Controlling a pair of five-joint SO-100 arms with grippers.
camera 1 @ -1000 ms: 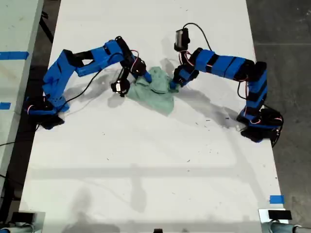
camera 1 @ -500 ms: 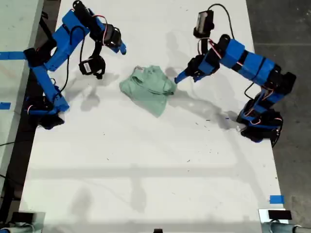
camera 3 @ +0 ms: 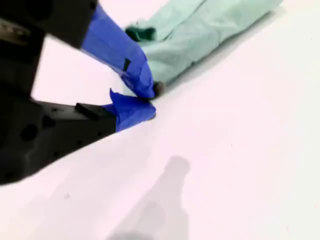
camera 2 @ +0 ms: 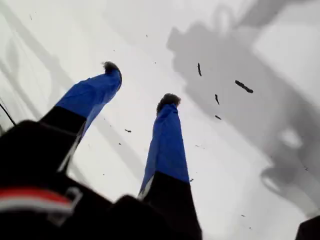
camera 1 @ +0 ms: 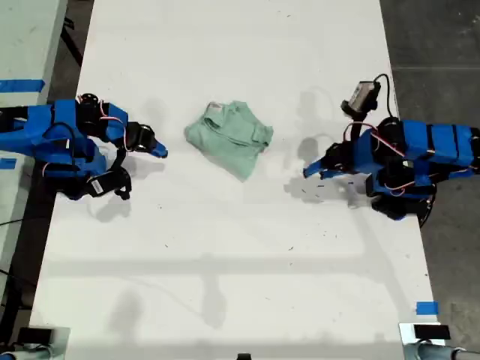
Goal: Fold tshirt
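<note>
The tshirt [camera 1: 229,136] lies as a small folded pale mint-green bundle on the white table [camera 1: 225,262], mid-table toward the far side in the exterior view. My first gripper [camera 1: 309,172] sits low at the exterior view's right, well apart from the cloth. In the first wrist view my first gripper [camera 2: 140,83] is open over bare table with nothing between its fingers. At the exterior view's left, my second gripper [camera 1: 159,151] points toward the shirt with a gap between them. In the second wrist view my second gripper [camera 3: 151,99] is shut and empty, the tshirt [camera 3: 200,35] just beyond it.
Dark specks [camera 2: 243,86] dot the table near my first gripper. Both arm bases stand at the table's side edges in the exterior view. Blue tape marks lie on a neighbouring table [camera 1: 21,85] and at the near right corner [camera 1: 426,307] of that view.
Both grippers were at the tshirt a second ago. They have let go and drawn back to the table's sides, leaving the shirt lying as a folded bundle.
</note>
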